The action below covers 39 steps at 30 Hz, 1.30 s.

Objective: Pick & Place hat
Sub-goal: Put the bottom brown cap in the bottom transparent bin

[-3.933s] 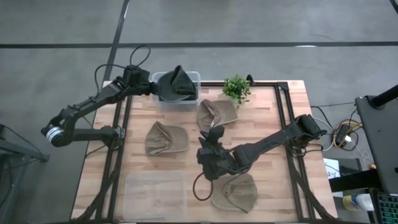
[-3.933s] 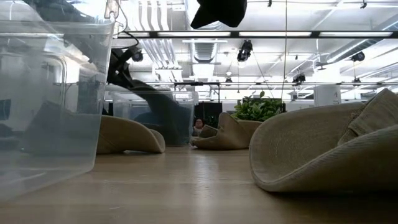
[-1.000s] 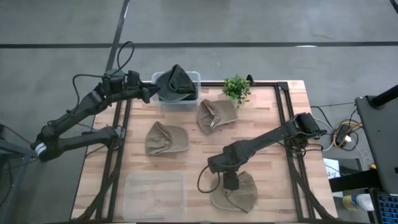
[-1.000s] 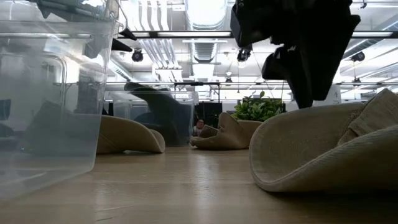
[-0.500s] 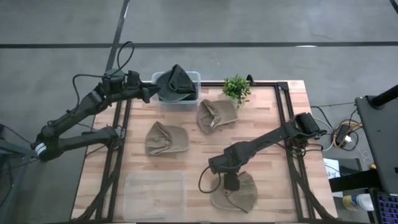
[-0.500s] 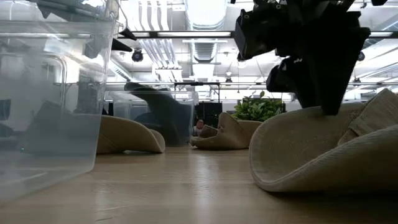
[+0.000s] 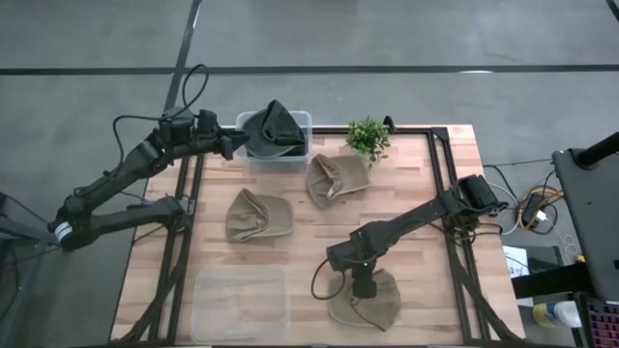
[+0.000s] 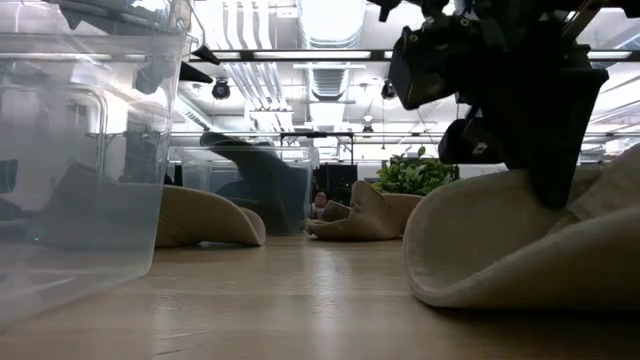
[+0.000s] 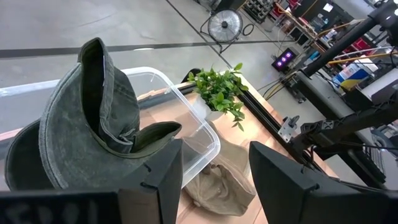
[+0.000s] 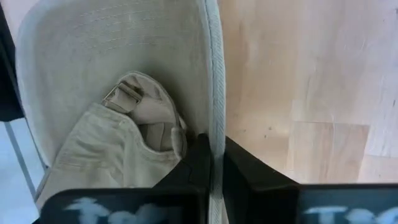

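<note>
A tan hat (image 7: 375, 302) lies on the wooden table near its front edge, hollow side up, with its strap buckle (image 10: 119, 97) showing. My right gripper (image 7: 363, 287) is down on it and shut on its brim. My left gripper (image 9: 214, 180) is open and empty, held in the air beside a clear bin (image 7: 302, 118) at the far left. That bin holds a dark green hat (image 7: 274, 133). Two more tan hats (image 7: 256, 215) (image 7: 337, 177) rest on the table's middle. My right gripper pinches the tan hat's stitched brim edge (image 10: 215, 121) between its two fingers (image 10: 194, 163), one on the inner side and one on the outer side. The fingers come from above, pointing down. The hat rests on the table (image 8: 500, 255), its rim pushed down under the gripper.
An empty clear bin (image 7: 240, 302) stands at the near left, close to the low camera (image 8: 80, 160). A small potted plant (image 7: 368, 138) stands at the far edge beside the bin with the green hat. Bare wood lies between the hats.
My right gripper has gone down and well toward the table's near edge, onto the near tan hat. In the low view its fingers have sunk to the hat's rim, which has dipped under them. My left arm has risen and opened its gripper.
</note>
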Tool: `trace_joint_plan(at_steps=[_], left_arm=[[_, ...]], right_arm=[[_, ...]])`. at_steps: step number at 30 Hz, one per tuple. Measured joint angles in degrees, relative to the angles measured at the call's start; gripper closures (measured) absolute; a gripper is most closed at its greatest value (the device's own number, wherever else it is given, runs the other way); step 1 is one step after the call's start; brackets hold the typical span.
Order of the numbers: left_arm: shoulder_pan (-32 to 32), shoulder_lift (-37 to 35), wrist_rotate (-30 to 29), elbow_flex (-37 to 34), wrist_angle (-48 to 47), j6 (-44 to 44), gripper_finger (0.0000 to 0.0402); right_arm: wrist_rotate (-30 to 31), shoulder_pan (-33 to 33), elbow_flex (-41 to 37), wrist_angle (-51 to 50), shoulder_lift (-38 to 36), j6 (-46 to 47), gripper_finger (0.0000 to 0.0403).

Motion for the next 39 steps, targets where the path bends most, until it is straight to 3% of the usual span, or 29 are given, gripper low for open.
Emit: trace_joint_plan(at_steps=[5, 15, 23, 28, 34, 39], left_arm=[[0.0, 0.0, 0.9, 0.0, 0.0, -0.8, 0.0226], [-1.0, 0.0, 11.3, 0.0, 2.7, 0.4, 0.0226], [-5.5, 0.0, 11.8, 0.0, 2.9, 9.0, 0.0226], [-8.8, 0.0, 11.7, 0.0, 5.3, 13.0, 0.0226], [-12.1, 0.4, 11.5, 0.0, 11.5, 13.8, 0.0226], [-15.3, 2.4, 11.3, 0.0, 12.9, 12.1, 0.0226]], right_arm=[[4.8, 0.0, 4.4, -6.9, -0.2, -1.6, 0.0389], [26.5, 0.0, 20.7, -23.4, -0.3, -5.1, 0.0390], [44.2, 0.0, 34.1, -34.0, -0.3, -5.4, 0.0390], [55.1, -0.3, 40.0, -34.5, -0.3, -5.8, 0.0390], [62.8, -1.5, 45.0, -34.6, -0.3, -6.7, 0.0390], [63.4, -4.2, 47.5, -34.1, -0.3, -7.6, 0.0390]])
